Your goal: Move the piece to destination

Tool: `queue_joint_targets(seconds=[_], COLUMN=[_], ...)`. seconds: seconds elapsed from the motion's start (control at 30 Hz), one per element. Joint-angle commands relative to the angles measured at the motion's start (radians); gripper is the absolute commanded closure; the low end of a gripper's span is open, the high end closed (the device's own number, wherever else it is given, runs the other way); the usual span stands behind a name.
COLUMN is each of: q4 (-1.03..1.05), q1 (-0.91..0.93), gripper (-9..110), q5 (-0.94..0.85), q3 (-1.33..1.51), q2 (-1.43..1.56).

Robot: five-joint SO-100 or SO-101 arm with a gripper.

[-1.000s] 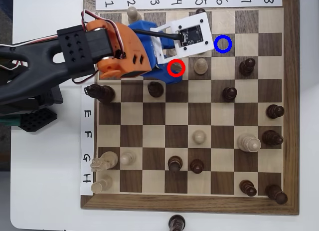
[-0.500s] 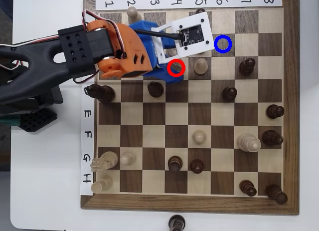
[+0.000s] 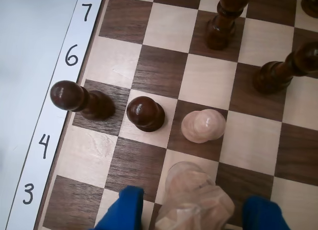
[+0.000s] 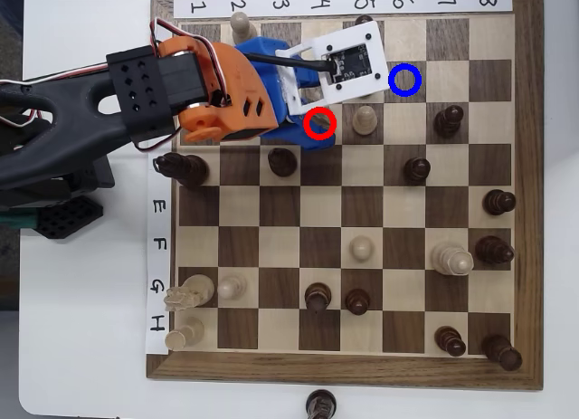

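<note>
So the blue pincer (image 3: 191, 215) sits open around the pale cream notched wooden knight (image 3: 191, 200), probably lining up a grab toward the blue-ringed dark square (image 4: 404, 80).

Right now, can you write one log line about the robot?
gripper: open, astride piece | piece: on board, not lifted | destination: empty

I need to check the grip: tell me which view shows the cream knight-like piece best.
The wrist view: the piece fills the bottom centre, its carved head clear between the blue fingers of the hand. In the overhead view the hand and camera mount almost entirely hide it inside the red ring.
</note>
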Motion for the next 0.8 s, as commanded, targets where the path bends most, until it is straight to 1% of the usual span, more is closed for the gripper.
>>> queue_joint_targets(seconds=[0.0, 0.2, 0.77], q4=[-0.061, -0.061, -0.064], q1=[0.015, 0.015, 0.031], gripper=[79, 81, 86], q5=[0.557, 0.598, 0.586], q3=[-0.018, -0.011, 0.014], q2=[0.025, 0.029, 0.040])
